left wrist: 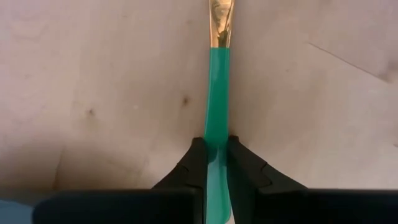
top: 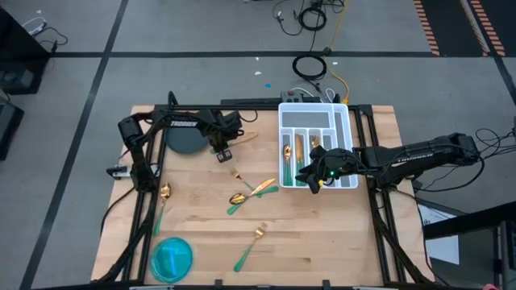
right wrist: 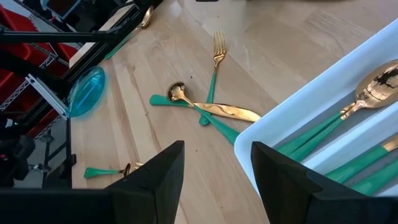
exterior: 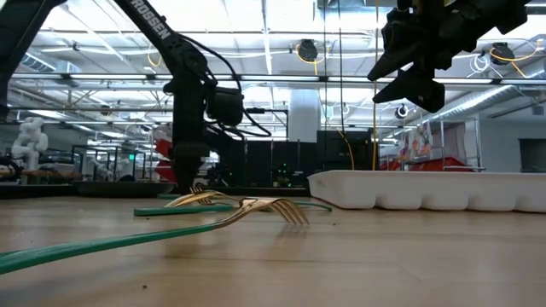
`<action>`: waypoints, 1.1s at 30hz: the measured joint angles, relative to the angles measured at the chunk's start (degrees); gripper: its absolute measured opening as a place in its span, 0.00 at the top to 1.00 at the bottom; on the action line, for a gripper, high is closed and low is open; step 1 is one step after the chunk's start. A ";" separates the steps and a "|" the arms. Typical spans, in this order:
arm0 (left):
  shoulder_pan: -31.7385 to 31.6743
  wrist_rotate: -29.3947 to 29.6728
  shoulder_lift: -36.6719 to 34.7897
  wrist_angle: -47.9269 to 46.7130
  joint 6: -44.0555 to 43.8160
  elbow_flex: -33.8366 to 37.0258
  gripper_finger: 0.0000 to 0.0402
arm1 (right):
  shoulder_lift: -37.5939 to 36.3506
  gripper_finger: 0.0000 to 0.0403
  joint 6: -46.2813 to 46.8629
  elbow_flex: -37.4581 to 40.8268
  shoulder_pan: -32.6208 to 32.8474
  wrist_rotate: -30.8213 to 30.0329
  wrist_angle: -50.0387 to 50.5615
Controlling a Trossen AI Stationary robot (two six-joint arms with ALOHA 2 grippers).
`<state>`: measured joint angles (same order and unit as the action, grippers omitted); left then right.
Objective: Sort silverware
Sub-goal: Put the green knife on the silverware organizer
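Observation:
Gold-headed, green-handled silverware lies scattered on the wooden table: a fork [top: 236, 173], a crossed spoon and knife [top: 254, 192] [right wrist: 205, 111], another fork [top: 253, 243] and a spoon [top: 164, 197]. More pieces [top: 297, 151] lie in the white tray [top: 339, 121]. My left gripper [top: 223, 153] [left wrist: 216, 146] stands beside the dark round plate [top: 184, 141], pointing down, shut on one piece [top: 244, 138]. My right gripper [top: 311, 177] [right wrist: 217, 168] hangs open and empty above the tray's near left corner [right wrist: 298, 124]. My left gripper pinches the slim green handle [left wrist: 217, 124] of one piece of silverware between its two fingertips [left wrist: 198, 158], coming from above. The fingers lie along the handle, one on each edge. The gold head [left wrist: 221, 25] points away toward the tray. Whether the piece is lifted off the table, I cannot tell.
A blue translucent dish [top: 172, 258] [right wrist: 87, 90] sits at the table's near left corner. Dark frame rails [top: 145, 173] run along the table's left and right sides. Bare wood lies between the scattered silverware and the near edge.

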<state>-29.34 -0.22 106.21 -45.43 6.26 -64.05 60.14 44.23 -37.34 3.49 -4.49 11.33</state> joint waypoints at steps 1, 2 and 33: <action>0.05 -0.33 -0.09 -0.71 0.16 -0.45 0.91 | 0.00 0.56 -0.01 0.00 0.00 0.00 0.00; 0.12 -0.97 -0.19 -1.61 0.20 -0.75 0.91 | 0.00 0.56 -0.03 0.01 0.00 0.00 0.00; 0.72 -8.82 -19.13 0.26 -14.00 -5.19 0.91 | -0.05 0.56 -0.46 0.00 0.00 -1.44 -4.95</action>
<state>-28.61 -9.04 87.08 -45.17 -7.74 -69.24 60.09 43.77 -37.34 3.49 -5.93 6.38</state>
